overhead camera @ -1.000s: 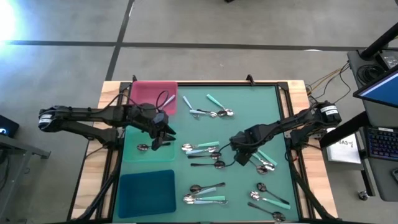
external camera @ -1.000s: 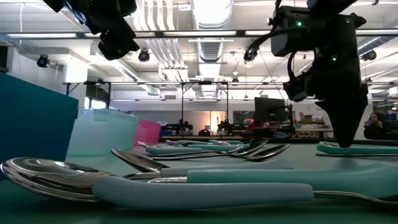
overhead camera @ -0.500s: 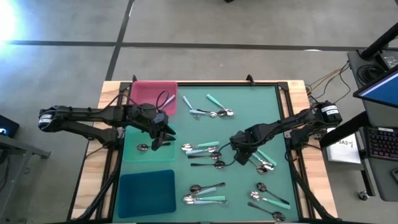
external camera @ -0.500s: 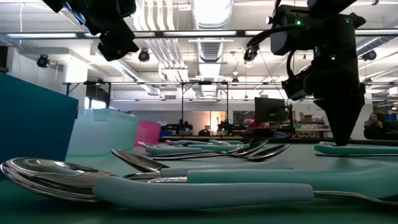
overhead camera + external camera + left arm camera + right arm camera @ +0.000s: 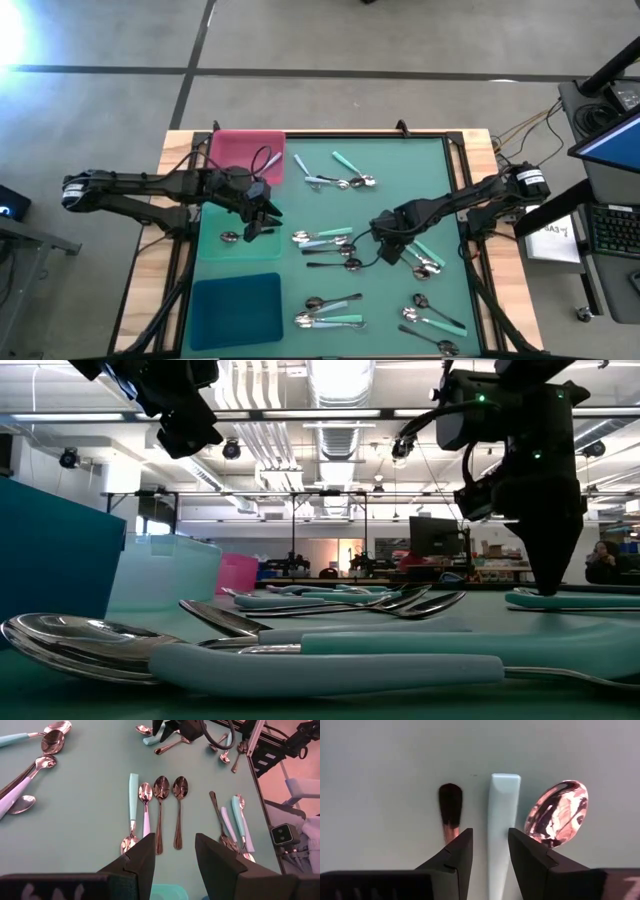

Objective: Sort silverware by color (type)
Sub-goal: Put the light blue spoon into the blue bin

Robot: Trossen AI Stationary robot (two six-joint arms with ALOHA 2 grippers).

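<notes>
The right tool (image 5: 489,852), fingers spread, straddles a mint-handled spoon (image 5: 503,815) right of the table's (image 5: 400,160) centre, so it should drop squarely before pinching, while the left tool (image 5: 262,222), also spread, waits over the pale tray (image 5: 215,252)

Spoons (image 5: 161,810): polished metal bowls, mirror-bright; some with matt mint plastic handles (image 5: 501,815). Mat (image 5: 390,190): smooth matt green. Table edge (image 5: 178,145): bare pale wood. Trays (image 5: 240,305): smooth plastic. Gripper fingers (image 5: 455,855): matt black plastic.
</notes>
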